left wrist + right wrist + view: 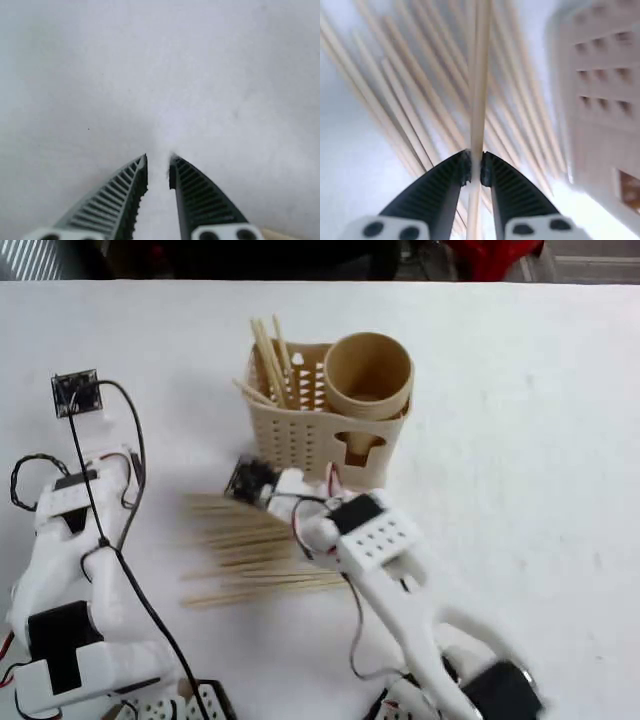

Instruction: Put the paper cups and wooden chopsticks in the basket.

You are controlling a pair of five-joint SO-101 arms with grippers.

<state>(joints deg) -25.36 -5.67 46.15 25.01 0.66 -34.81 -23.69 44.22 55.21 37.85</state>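
A fixed high camera looks steeply down on the white table (520, 390) from the arms' side. The left wrist camera faces bare tabletop at close range. The right wrist camera sits very near the wooden chopsticks (480, 60) and the basket (600, 90) wall, both also seen from above.

Paper cups (368, 375) in basket (300, 435), chopsticks (250, 545) loose beside

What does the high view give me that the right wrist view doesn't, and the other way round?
High view adds: the paper cups sitting in the basket, the standing chopsticks beside them, and the left arm off to one side. Right wrist view adds: the right tool closed on two chopsticks, with the pile behind it. Both: the loose chopsticks on the table next to the basket's perforated wall.
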